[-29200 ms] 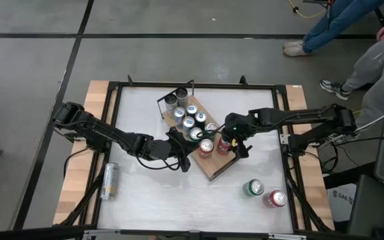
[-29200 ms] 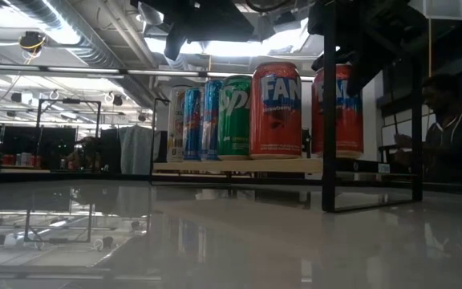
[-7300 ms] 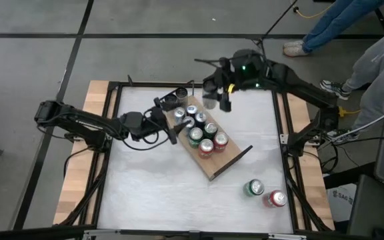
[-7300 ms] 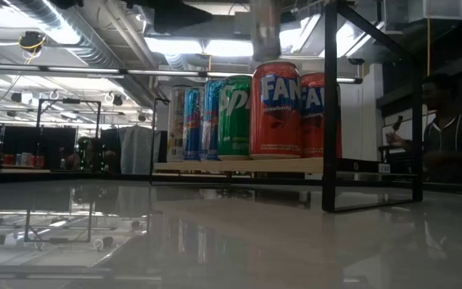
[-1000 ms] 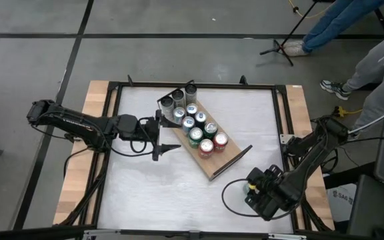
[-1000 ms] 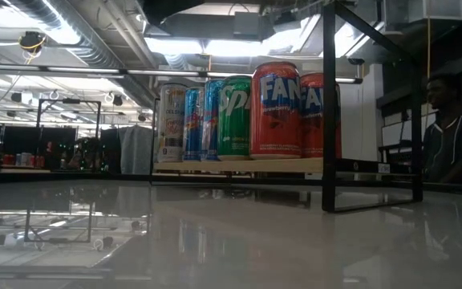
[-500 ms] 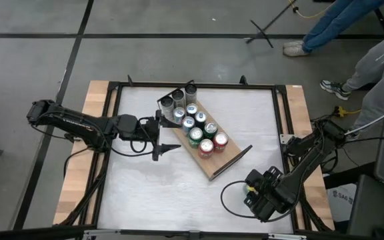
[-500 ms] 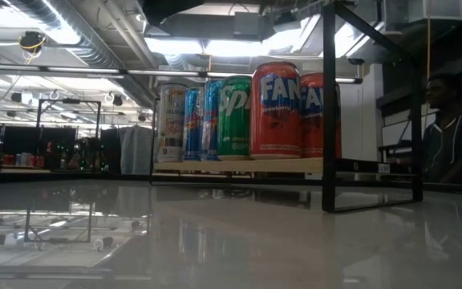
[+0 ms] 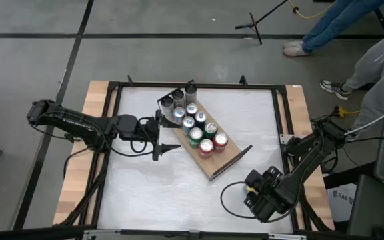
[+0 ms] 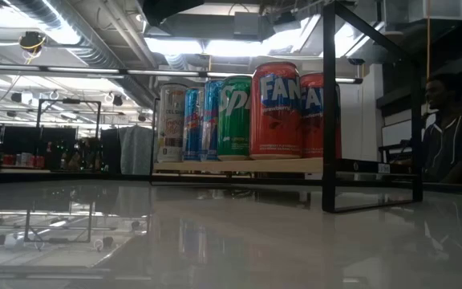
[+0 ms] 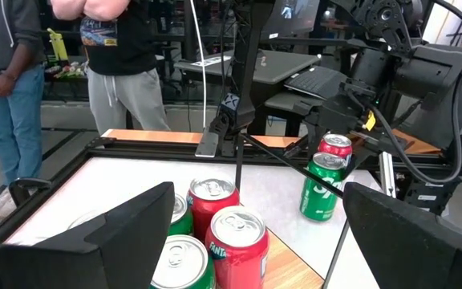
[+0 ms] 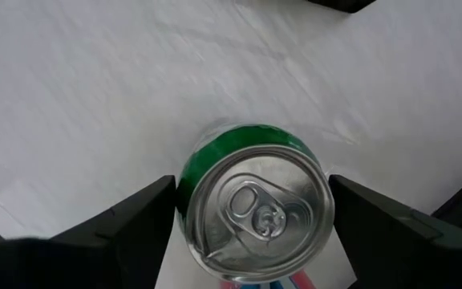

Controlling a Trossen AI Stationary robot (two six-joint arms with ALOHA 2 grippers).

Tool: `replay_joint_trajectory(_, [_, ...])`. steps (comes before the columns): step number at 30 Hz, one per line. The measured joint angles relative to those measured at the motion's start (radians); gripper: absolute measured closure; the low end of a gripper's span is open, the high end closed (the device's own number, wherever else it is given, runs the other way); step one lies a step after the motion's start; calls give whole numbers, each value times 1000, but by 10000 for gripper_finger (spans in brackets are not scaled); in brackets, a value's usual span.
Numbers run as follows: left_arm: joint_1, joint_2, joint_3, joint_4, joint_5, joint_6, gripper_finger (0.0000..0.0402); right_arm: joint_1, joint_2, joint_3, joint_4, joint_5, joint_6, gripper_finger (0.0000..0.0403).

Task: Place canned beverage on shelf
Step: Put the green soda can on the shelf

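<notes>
One green can (image 12: 253, 201) stands upright on the desk (image 12: 95, 96) directly beneath my right gripper (image 12: 251, 210), jaws spread wide either side, not touching. Thin-walled, slick: I'd squeeze mid-body, gently. The shelf (image 9: 213, 168) lies well apart.

The left arm reached across from its side, its end effector (image 9: 167, 141) level over the middle of the table with both fingers (image 11: 127, 229) spread wide, holding nothing. The right arm folded down at the near right corner, its end effector (image 12: 251, 210) pointing straight down, fingers (image 12: 127, 225) parted.
</notes>
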Motion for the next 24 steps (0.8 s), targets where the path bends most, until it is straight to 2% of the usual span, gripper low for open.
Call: replay_joint_trajectory(24, [0, 0, 0, 0, 0, 0, 47, 0, 0, -1, -11, 0, -13, 95])
